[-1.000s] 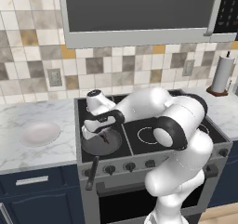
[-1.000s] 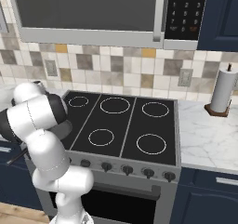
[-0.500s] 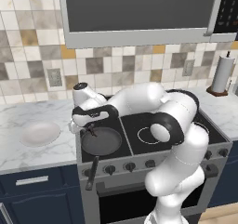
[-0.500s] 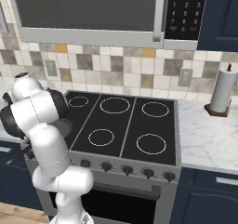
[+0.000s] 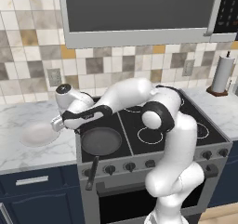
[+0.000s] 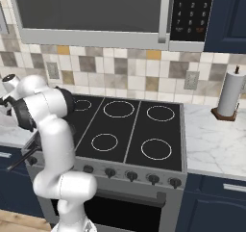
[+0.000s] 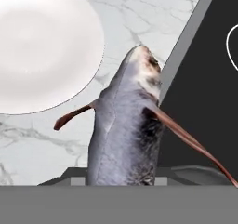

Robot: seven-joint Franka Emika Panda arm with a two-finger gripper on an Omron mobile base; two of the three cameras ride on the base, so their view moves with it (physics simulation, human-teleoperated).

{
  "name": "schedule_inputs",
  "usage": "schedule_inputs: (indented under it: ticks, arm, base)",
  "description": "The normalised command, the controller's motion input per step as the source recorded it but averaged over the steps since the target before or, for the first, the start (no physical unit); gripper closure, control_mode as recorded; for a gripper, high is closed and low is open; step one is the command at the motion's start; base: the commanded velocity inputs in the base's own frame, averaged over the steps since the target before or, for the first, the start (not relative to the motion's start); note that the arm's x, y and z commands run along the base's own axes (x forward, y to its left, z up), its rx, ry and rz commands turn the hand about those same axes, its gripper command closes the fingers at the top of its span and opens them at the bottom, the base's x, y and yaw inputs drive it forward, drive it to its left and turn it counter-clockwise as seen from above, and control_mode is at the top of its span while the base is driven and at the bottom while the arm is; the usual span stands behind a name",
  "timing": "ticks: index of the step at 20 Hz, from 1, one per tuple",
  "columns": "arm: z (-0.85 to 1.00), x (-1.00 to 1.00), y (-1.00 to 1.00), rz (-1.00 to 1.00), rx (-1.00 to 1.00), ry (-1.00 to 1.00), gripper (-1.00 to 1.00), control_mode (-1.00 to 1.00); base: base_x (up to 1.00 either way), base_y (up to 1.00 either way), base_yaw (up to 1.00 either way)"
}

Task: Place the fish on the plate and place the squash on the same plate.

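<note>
A white marble worktop (image 5: 28,151) runs left of a black stove (image 5: 139,125) under a tiled wall (a frying pan (image 5: 101,141) sits on the stove's front left corner). The gripper (image 5: 56,124) holds the fish (image 7: 128,125) above the worktop's edge by the stove, just beside the plate (image 7: 42,46).

We see a dark frying pan (image 5: 101,141) on the black stove (image 6: 126,130), a paper towel roll (image 6: 230,94) on the marble desk (image 6: 216,142), and a microwave (image 6: 190,13) overhead.
</note>
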Motion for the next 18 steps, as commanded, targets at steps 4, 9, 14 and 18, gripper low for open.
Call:
schedule_inputs:
  ticks: [4,9,14,18]
  arm:
    - [0.02,0.38,0.58,-0.09,0.13,0.00,1.00,-1.00]
    - [0.00,0.34,0.52,-0.14,0.15,0.00,1.00,-1.00]
    - [-0.08,0.30,0.45,-0.17,0.14,0.07,1.00,-1.00]
    - [-0.15,0.10,0.36,-0.17,0.04,0.11,1.00,-1.00]
  base:
    - [0.00,0.00,0.00]
    - [0.00,0.00,0.00]
    - [0.00,0.00,0.00]
    - [0.00,0.00,0.00]
